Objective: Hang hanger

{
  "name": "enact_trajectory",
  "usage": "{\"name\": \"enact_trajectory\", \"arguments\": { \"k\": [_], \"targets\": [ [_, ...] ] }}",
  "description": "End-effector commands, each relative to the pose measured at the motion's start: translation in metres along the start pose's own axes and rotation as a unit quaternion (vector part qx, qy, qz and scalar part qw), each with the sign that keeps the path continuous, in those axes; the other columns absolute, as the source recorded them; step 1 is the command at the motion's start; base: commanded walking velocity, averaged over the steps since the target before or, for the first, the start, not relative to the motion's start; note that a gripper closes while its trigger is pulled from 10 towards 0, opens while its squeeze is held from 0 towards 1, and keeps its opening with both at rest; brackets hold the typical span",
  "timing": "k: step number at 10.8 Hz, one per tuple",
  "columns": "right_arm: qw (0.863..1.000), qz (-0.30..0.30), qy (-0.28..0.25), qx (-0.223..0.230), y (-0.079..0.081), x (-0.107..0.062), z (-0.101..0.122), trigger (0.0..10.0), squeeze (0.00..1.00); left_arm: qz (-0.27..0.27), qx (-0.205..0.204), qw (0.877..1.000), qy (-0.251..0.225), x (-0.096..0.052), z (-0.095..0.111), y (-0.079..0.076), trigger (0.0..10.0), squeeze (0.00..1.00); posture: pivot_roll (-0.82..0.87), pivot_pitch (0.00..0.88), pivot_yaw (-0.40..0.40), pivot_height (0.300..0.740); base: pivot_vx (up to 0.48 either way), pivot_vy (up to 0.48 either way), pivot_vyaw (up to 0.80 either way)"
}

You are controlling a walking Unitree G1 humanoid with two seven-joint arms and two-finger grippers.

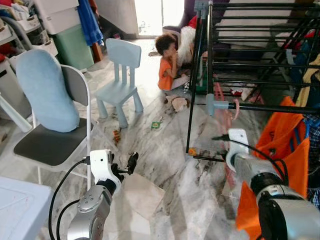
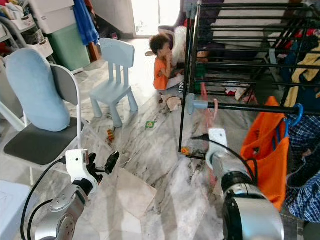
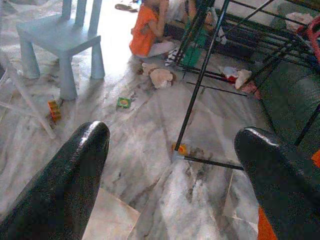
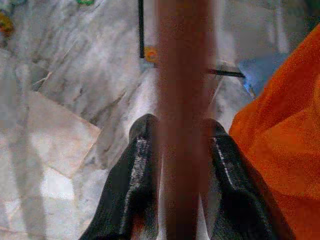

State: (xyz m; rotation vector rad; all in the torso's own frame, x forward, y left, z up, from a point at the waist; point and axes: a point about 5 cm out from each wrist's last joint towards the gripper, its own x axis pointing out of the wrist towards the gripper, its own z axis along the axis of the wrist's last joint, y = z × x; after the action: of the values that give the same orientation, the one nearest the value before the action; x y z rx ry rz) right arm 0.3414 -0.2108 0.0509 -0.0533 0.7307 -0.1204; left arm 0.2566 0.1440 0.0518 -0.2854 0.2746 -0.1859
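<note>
My right gripper (image 4: 182,145) is shut on a pink hanger (image 4: 185,75), which runs up between its two black fingers as a blurred reddish bar. In the eye views the hanger (image 2: 205,97) stands beside the light blue end cap (image 1: 212,104) of the black drying rack's front bar (image 1: 270,108); I cannot tell whether its hook rests on the bar. An orange garment (image 1: 285,150) hangs from that bar just right of my right arm. My left gripper (image 1: 132,162) is held well above the marble floor, open, with nothing between its fingers (image 3: 65,180).
A person (image 1: 167,62) sits on the floor by the rack's far leg, toys scattered nearby. A small light blue chair (image 1: 120,75) stands behind. A folding chair with a blue cushion (image 1: 50,100) is at the left. A white table corner (image 1: 20,210) lies at the bottom left.
</note>
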Motion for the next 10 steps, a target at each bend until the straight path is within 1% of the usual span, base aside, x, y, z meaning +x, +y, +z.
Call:
{"name": "enact_trajectory", "arguments": {
  "k": [1,2,3,4,5,7,8,10],
  "targets": [
    [0.999,0.005,-0.032,-0.004,0.004,-0.002,0.013,10.0,1.00,-0.002,0.009,1.000,-0.004,0.000,0.005,0.002,10.0,0.00,-0.08,0.000,0.061,0.740,0.000,0.000,0.00],
    [0.995,-0.006,-0.074,-0.063,0.007,-0.004,0.021,10.0,1.00,0.002,0.011,1.000,-0.004,-0.001,0.006,0.003,10.0,0.00,-0.09,0.000,0.065,0.740,0.000,0.000,0.00],
    [0.993,-0.013,-0.089,-0.082,0.008,-0.006,0.021,10.0,1.00,0.006,0.012,1.000,-0.006,-0.003,0.005,0.004,10.0,0.00,-0.09,0.000,0.070,0.740,0.000,0.000,0.00],
    [0.992,-0.012,-0.099,-0.071,0.008,-0.008,0.020,10.0,1.00,0.007,0.010,1.000,-0.010,-0.005,0.006,0.004,10.0,0.00,-0.09,0.000,0.071,0.740,0.000,0.000,0.00],
    [0.990,-0.025,-0.120,-0.063,0.005,-0.013,0.017,10.0,1.00,0.007,0.009,1.000,-0.012,-0.007,0.005,0.003,10.0,0.00,-0.10,0.000,0.073,0.740,0.000,0.000,0.00],
    [0.987,-0.056,-0.144,-0.049,-0.003,-0.022,0.007,10.0,1.00,0.004,0.014,1.000,-0.008,-0.008,0.003,0.002,10.0,0.00,-0.10,0.000,0.077,0.740,0.000,0.000,0.00],
    [0.983,-0.073,-0.162,-0.043,-0.008,-0.030,0.003,10.0,1.00,0.001,0.017,1.000,-0.008,-0.009,0.004,0.001,10.0,0.00,-0.11,0.000,0.080,0.740,0.000,0.000,0.00],
    [0.978,-0.071,-0.191,-0.047,-0.006,-0.046,-0.006,10.0,1.00,-0.001,0.020,1.000,-0.010,-0.014,0.003,0.000,10.0,0.00,-0.11,0.000,0.084,0.740,0.000,0.000,0.00]
  ]
}}
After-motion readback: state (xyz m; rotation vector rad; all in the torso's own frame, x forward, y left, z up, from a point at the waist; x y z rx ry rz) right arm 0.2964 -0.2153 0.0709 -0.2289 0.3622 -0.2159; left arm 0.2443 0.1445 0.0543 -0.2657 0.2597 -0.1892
